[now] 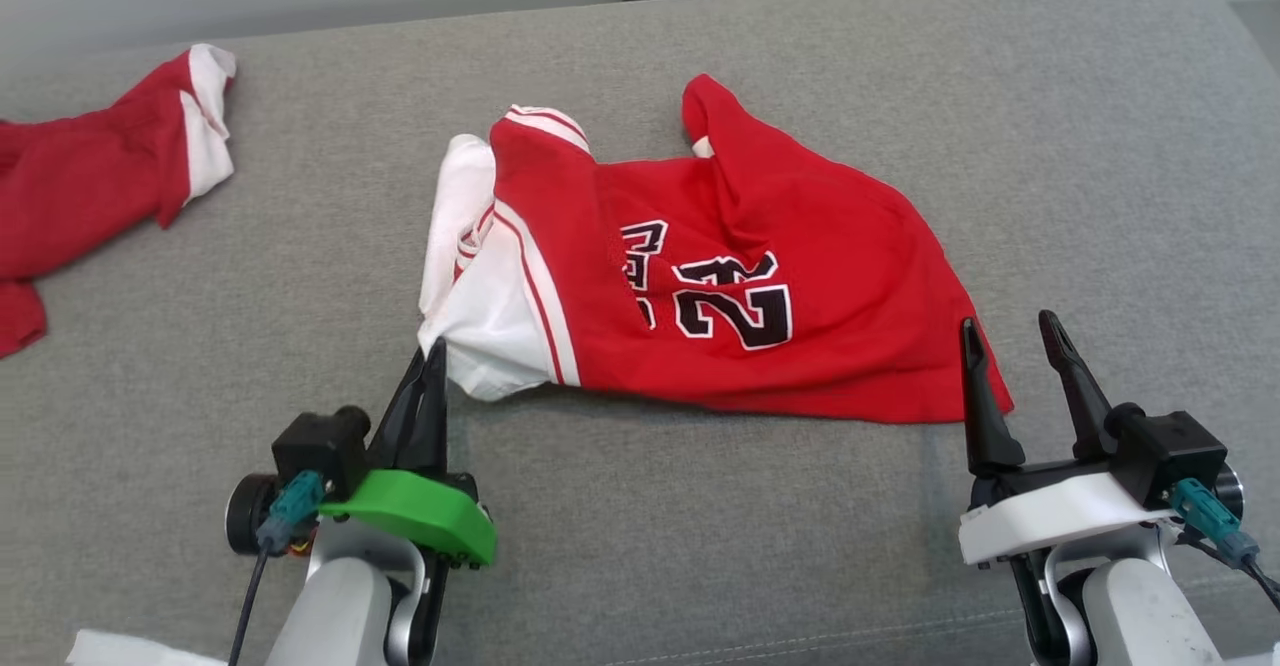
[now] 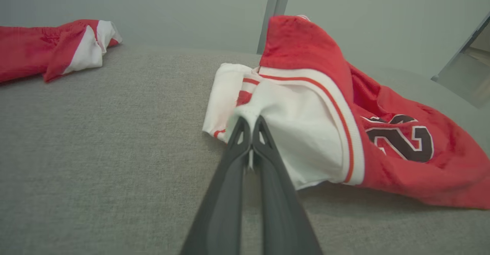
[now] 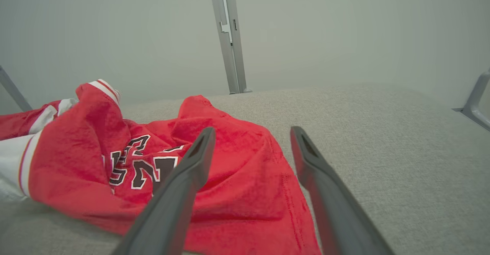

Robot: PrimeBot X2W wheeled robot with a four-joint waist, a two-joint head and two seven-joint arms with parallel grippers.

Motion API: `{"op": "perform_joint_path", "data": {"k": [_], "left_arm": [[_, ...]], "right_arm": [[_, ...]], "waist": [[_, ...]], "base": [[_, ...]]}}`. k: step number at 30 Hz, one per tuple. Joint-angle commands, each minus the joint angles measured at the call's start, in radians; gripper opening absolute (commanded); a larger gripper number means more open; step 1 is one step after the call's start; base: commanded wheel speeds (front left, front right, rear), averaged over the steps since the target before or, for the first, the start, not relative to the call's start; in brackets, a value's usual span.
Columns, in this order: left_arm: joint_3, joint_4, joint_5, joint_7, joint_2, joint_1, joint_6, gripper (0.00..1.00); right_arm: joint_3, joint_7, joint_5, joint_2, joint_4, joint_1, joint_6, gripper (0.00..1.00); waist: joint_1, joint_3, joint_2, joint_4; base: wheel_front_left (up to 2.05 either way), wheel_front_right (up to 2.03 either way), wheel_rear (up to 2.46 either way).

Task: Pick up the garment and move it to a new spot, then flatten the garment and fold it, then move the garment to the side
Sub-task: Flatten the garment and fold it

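The left gripper (image 1: 432, 354), nearest, is pinched tight on the white lower-left corner of the red jersey (image 1: 760, 246), which lies crumpled mid-cushion. The right gripper (image 1: 1008, 324) is spread wide and holds nothing. It straddles the jersey's lower-right hem corner and may be touching it. Bare grey cushion (image 1: 1120, 176) stretches to the right. Another red garment (image 1: 90, 186) lies at the far left edge.
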Motion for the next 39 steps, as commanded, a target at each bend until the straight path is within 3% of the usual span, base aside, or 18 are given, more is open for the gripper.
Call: {"op": "perform_joint_path", "data": {"k": [1,9,15,19,20,21,22,28,39], "left_arm": [[0.016,-0.045,0.017,0.0,0.008,0.049,0.007,0.0],[0.038,-0.209,0.073,0.0,0.021,0.222,0.04,0.0],[0.012,-0.234,0.072,0.017,0.019,0.302,0.05,0.0],[-0.028,-0.175,0.05,0.049,0.012,0.309,0.048,0.0],[-0.038,-0.158,0.046,0.053,0.011,0.3,0.043,0.35],[-0.05,-0.141,0.048,0.055,0.01,0.289,0.038,0.61],[-0.062,-0.126,0.048,0.055,0.009,0.278,0.034,1.0],[-0.118,-0.095,0.038,0.033,0.005,0.239,0.012,1.0],[-0.054,-0.212,0.025,0.003,0.029,0.202,0.06,1.0]], "right_arm": [[-0.005,-0.003,-0.005,-0.002,0.003,0.019,-0.001,1.0],[-0.007,-0.003,-0.001,-0.002,0.012,0.031,-0.001,1.0],[-0.003,-0.003,0.0,-0.002,0.015,0.029,-0.001,1.0],[0.005,-0.003,-0.001,-0.002,0.022,0.016,-0.001,1.0],[0.005,-0.003,-0.001,-0.002,0.024,0.014,-0.001,1.0],[0.005,-0.003,-0.002,-0.002,0.026,0.012,-0.001,1.0],[0.003,-0.003,-0.003,-0.002,0.026,0.01,-0.001,1.0],[-0.012,-0.003,-0.006,-0.002,0.025,0.015,-0.001,1.0],[-0.021,-0.003,-0.003,-0.002,0.015,0.008,-0.001,1.0]], "waist": [[0.0,-0.03,0.0,0.051],[0.0,-0.052,0.0,0.128],[0.0,-0.048,0.0,0.148],[0.0,-0.043,0.0,0.144],[0.0,-0.042,0.0,0.14],[0.0,-0.041,0.0,0.136],[0.0,-0.041,0.0,0.132],[0.0,-0.038,0.0,0.115],[0.0,-0.026,0.0,0.106]], "base": [[0.0,0.0,0.0],[0.0,0.0,0.0],[0.0,0.0,0.0],[0.0,0.0,0.0],[0.0,0.0,0.0],[0.0,0.0,0.0],[0.0,0.0,0.0],[0.0,0.0,0.0],[0.0,0.0,0.0]]}}
